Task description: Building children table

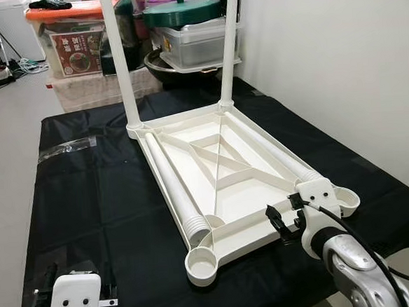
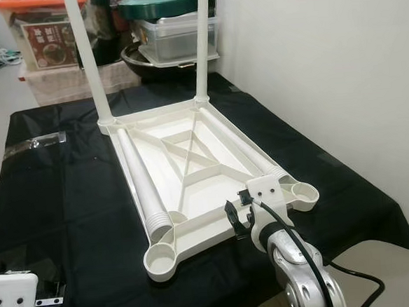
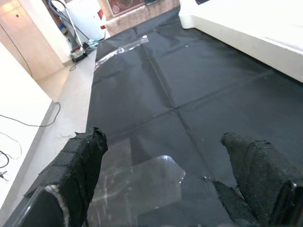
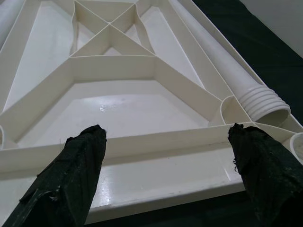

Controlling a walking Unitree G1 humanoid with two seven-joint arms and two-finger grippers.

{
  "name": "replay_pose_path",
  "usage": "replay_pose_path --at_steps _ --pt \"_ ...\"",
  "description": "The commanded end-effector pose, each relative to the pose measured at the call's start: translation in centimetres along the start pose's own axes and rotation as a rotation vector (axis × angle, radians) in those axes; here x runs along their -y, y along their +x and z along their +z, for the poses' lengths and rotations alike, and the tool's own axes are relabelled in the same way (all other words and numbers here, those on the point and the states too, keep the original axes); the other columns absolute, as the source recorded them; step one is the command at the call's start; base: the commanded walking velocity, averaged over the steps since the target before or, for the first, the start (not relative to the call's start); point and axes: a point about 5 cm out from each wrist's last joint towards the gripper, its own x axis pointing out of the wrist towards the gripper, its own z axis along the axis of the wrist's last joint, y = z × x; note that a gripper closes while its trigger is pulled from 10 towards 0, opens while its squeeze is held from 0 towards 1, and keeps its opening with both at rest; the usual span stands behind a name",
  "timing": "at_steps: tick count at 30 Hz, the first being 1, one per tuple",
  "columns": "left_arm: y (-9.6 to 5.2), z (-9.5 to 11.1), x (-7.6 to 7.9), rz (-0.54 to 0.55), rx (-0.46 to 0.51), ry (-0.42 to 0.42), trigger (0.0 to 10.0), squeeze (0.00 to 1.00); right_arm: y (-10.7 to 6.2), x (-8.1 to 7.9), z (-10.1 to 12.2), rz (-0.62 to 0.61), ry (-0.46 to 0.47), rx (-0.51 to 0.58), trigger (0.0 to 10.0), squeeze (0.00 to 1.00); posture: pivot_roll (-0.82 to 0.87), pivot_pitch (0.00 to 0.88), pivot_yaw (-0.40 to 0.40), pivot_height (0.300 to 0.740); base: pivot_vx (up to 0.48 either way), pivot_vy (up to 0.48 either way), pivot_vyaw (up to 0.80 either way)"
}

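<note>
The white children's table top (image 1: 244, 201) lies upside down on a black cloth (image 1: 89, 204). Two white legs stand upright in its far corners, one on the left (image 1: 119, 61) and one on the right (image 1: 228, 46). Two loose legs lie inside the frame, along its left edge (image 1: 170, 184) and its right edge (image 1: 271, 152). The near left socket (image 1: 202, 265) and near right socket (image 1: 346, 198) are empty. My right gripper (image 4: 168, 135) hovers open at the top's near edge. My left gripper (image 3: 163, 139) is open, low over the cloth at the near left.
Storage boxes (image 1: 74, 43) and a green-lidded pot (image 1: 180, 11) crowd the floor behind the cloth. A white wall (image 1: 338, 60) runs close along the right. Clear tape (image 1: 67, 147) sticks to the cloth at the far left, and a clear plastic sheet (image 3: 142, 184) lies under my left gripper.
</note>
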Motion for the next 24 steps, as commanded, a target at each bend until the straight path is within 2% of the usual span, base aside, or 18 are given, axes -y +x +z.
replay_pose_path --at_steps 1,4,6,8,9,10,11,12,13,15,18,20,21,23,24 --pt "-0.1 0.1 0.0 -0.007 -0.005 -0.003 10.0 0.00 0.3 0.1 -0.1 -0.002 0.001 -0.010 10.0 0.00 0.03 0.000 -0.042 0.740 0.000 0.000 0.00" --pt "0.2 0.3 0.0 -0.018 0.022 0.007 10.0 0.00 0.5 0.1 0.1 0.002 0.004 0.002 10.0 0.00 0.03 0.000 -0.047 0.740 0.000 0.000 0.00" --pt "3.2 0.7 -1.1 0.008 0.110 0.053 10.0 0.00 2.2 -0.3 1.6 0.024 -0.006 0.081 10.0 0.00 0.04 0.000 -0.051 0.740 0.000 0.000 0.00" --pt "3.2 0.7 -1.1 0.008 0.110 0.053 10.0 0.00 2.2 -0.3 1.6 0.024 -0.006 0.081 10.0 0.00 0.04 0.000 -0.051 0.740 0.000 0.000 0.00" --pt "4.8 1.1 -1.8 0.031 0.143 0.050 10.0 0.00 3.1 -0.5 2.5 0.032 0.009 0.123 10.0 0.00 0.04 0.000 -0.050 0.740 0.000 0.000 0.00" --pt "4.8 1.1 -1.8 0.031 0.143 0.050 10.0 0.00 3.1 -0.5 2.5 0.032 0.009 0.123 10.0 0.00 0.04 0.000 -0.050 0.740 0.000 0.000 0.00" --pt "7.5 2.3 -2.4 0.047 0.211 0.064 10.0 0.00 4.8 -0.7 4.2 0.040 0.009 0.176 10.0 0.00 0.04 0.000 -0.045 0.740 0.000 0.000 0.00" --pt "9.1 3.3 -2.8 0.057 0.254 0.072 10.0 0.00 5.9 -0.9 5.3 0.046 0.008 0.207 10.0 0.00 0.04 0.000 -0.045 0.740 0.000 0.000 0.00" --pt "9.1 3.3 -2.8 0.057 0.254 0.072 10.0 0.00 5.9 -0.9 5.3 0.046 0.008 0.207 10.0 0.00 0.04 0.000 -0.045 0.740 0.000 0.000 0.00" --pt "11.5 5.9 -2.8 0.025 0.354 0.091 10.0 0.00 7.3 -1.7 7.4 0.088 0.001 0.247 10.0 0.00 0.04 0.000 -0.040 0.740 0.000 0.000 0.00" --pt "11.8 6.3 -2.4 -0.006 0.378 0.104 10.0 0.00 7.6 -2.0 7.7 0.111 -0.007 0.241 10.0 0.00 0.03 0.000 -0.040 0.740 0.000 0.000 0.00" --pt "11.9 6.3 -0.8 -0.086 0.393 0.125 10.0 0.00 8.1 -3.0 7.4 0.149 -0.023 0.210 10.0 0.00 0.03 0.000 -0.046 0.740 0.000 0.000 0.00" --pt "11.9 6.3 -0.8 -0.086 0.393 0.125 10.0 0.00 8.1 -3.0 7.4 0.149 -0.023 0.210 10.0 0.00 0.03 0.000 -0.046 0.740 0.000 0.000 0.00" --pt "11.3 5.7 1.5 -0.161 0.382 0.093 10.0 0.00 8.5 -4.1 6.7 0.183 -0.038 0.185 10.0 0.00 0.04 0.000 -0.052 0.740 0.000 0.000 0.00" --pt "11.3 5.7 1.5 -0.161 0.382 0.093 10.0 0.00 8.5 -4.1 6.7 0.183 -0.038 0.185 10.0 0.00 0.04 0.000 -0.052 0.740 0.000 0.000 0.00"
